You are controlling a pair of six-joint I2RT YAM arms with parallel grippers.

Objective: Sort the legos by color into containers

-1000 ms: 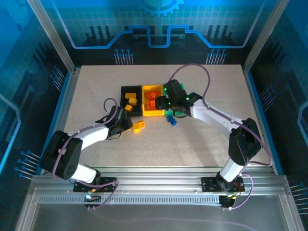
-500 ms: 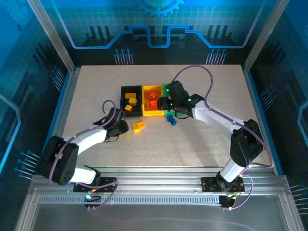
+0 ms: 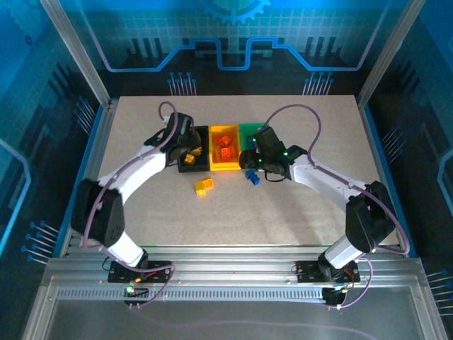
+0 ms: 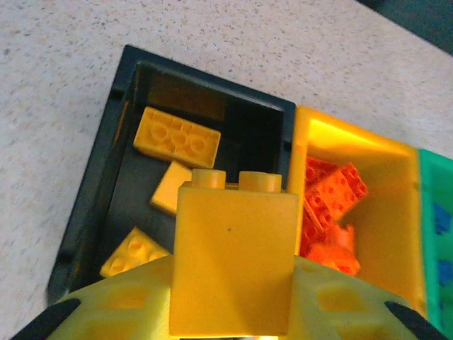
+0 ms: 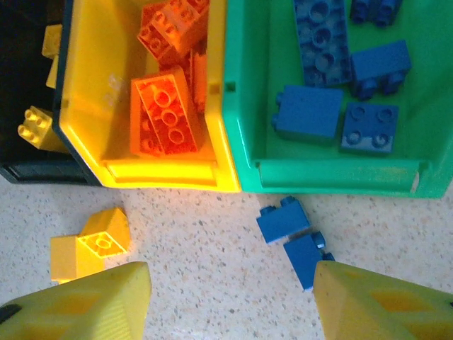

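Top external: left gripper (image 3: 190,150) hung over the black bin (image 3: 206,160), clenched; its load was too small to make out from here. Right gripper (image 3: 249,163) hung high at the near edge of the green bin (image 3: 248,128). The yellow bin (image 3: 225,168) stood between the other two bins, touching both. Two loose yellow legos (image 3: 204,186) and a blue pair (image 3: 252,177) lay on the table (image 3: 297,212), just in front of the bins.

Left wrist: fingers (image 4: 120,304) were clamped on one yellow brick (image 4: 233,258), studs pointing away, above the black bin. Three yellow pieces (image 4: 177,138) lay inside it. Orange-red legos (image 4: 333,202) filled the yellow bin alongside.

Right wrist: jaws stood wide apart, gripping nothing. The blue pair lay on the table between the fingertips, just outside the green bin's near wall. Blue bricks (image 5: 340,92) lay inside that bin.
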